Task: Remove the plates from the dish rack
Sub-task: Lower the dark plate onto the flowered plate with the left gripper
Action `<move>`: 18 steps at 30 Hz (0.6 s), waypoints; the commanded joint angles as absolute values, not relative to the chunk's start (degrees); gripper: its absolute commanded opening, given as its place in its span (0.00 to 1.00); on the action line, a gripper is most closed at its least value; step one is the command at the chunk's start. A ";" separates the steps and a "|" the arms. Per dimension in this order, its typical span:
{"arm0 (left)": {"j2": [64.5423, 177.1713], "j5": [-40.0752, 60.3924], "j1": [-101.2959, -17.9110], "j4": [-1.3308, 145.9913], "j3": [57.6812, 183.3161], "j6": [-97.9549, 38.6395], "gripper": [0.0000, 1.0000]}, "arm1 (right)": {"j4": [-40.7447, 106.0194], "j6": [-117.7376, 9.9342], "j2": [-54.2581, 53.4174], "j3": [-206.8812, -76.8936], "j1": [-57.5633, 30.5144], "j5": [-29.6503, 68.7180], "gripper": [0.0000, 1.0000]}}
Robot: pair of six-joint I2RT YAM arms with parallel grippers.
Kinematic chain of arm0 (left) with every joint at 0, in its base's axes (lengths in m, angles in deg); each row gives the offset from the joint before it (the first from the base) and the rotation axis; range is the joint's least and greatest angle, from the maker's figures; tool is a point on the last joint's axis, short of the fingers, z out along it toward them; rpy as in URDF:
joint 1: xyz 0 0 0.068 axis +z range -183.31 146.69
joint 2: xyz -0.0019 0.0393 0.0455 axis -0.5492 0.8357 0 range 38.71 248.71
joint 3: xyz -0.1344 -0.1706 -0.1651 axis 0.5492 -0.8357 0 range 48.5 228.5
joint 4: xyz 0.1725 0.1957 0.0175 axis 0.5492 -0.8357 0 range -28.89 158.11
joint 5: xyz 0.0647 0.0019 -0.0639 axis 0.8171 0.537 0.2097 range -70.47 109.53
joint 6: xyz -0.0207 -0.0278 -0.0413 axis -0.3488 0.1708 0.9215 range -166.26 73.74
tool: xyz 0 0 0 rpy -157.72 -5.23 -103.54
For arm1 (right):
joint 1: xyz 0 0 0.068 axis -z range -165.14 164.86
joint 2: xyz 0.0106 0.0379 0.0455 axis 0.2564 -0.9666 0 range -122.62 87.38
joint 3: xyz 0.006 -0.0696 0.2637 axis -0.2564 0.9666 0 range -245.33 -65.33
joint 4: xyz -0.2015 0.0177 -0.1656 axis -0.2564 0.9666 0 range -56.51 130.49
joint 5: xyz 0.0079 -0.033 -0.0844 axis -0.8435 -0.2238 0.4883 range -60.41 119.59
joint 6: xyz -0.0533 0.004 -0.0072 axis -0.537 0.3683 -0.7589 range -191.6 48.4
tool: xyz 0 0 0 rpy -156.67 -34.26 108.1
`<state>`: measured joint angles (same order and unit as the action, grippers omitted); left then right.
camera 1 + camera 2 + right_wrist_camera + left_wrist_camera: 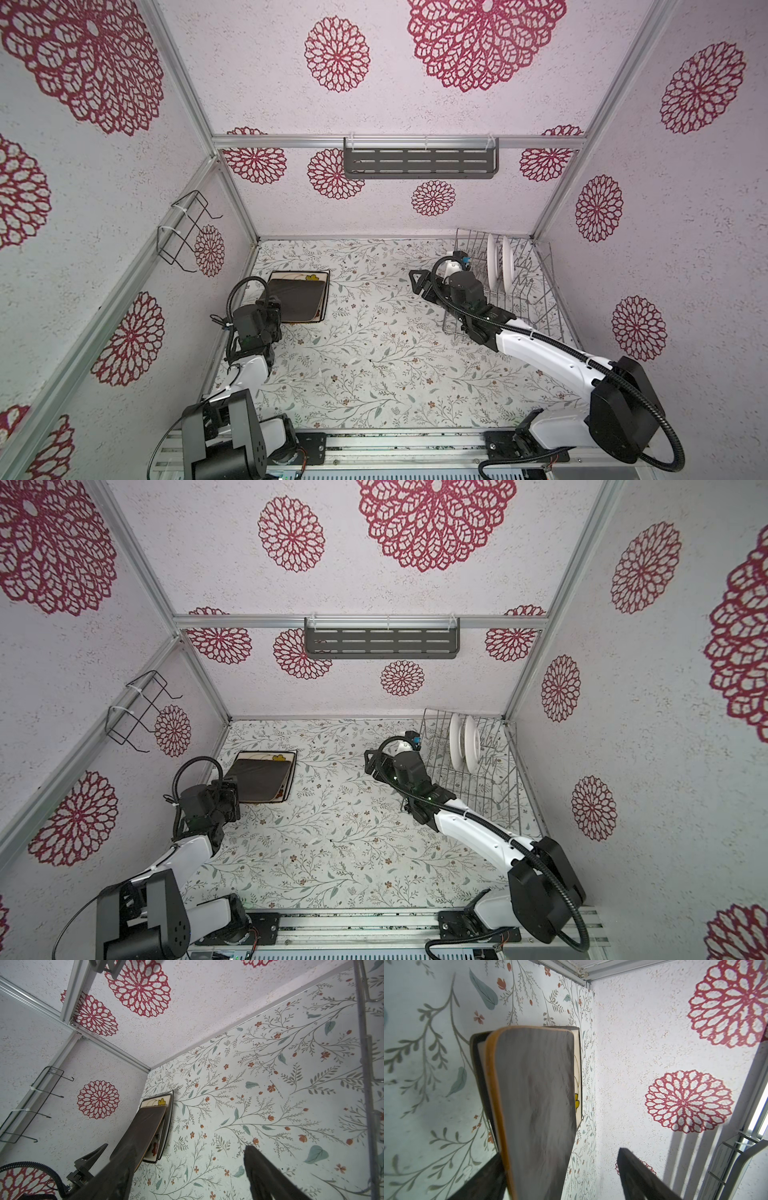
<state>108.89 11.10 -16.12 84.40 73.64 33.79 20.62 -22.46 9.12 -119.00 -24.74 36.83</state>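
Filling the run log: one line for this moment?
left pincer: open, at black square plate atop floral plate | right pincer: open, empty, beside dish rack | in rack: two round white plates

Both top views are mounted high above the arm bases and face steeply down and forward, taking in the whole table from far off. The pair share nearly everything, including the dish rack and both arms.

The left wrist camera sits behind the left gripper and faces out along its fingers. The black plate is very near, directly ahead.

The right wrist camera sits behind the right gripper and faces across the table. The same black plate lies well ahead of that gripper and is shared with the left wrist view.
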 commanded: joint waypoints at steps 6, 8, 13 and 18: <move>111.31 8.58 -16.33 85.56 76.89 33.02 0.89 | 19.25 -21.86 9.42 -119.87 -25.18 37.41 0.84; 111.40 8.72 -16.44 85.52 77.12 32.89 0.91 | 19.29 -21.88 9.51 -119.87 -25.17 37.49 0.84; 112.25 8.51 -16.87 84.31 78.61 31.79 0.95 | 19.34 -22.00 9.60 -119.84 -25.20 37.67 0.84; 113.68 6.96 -16.97 84.66 79.28 31.87 0.98 | 19.42 -21.94 9.60 -119.91 -25.16 37.67 0.84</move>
<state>113.45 8.52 -16.63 82.18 77.36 32.85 20.62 -22.46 9.12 -119.00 -24.74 36.85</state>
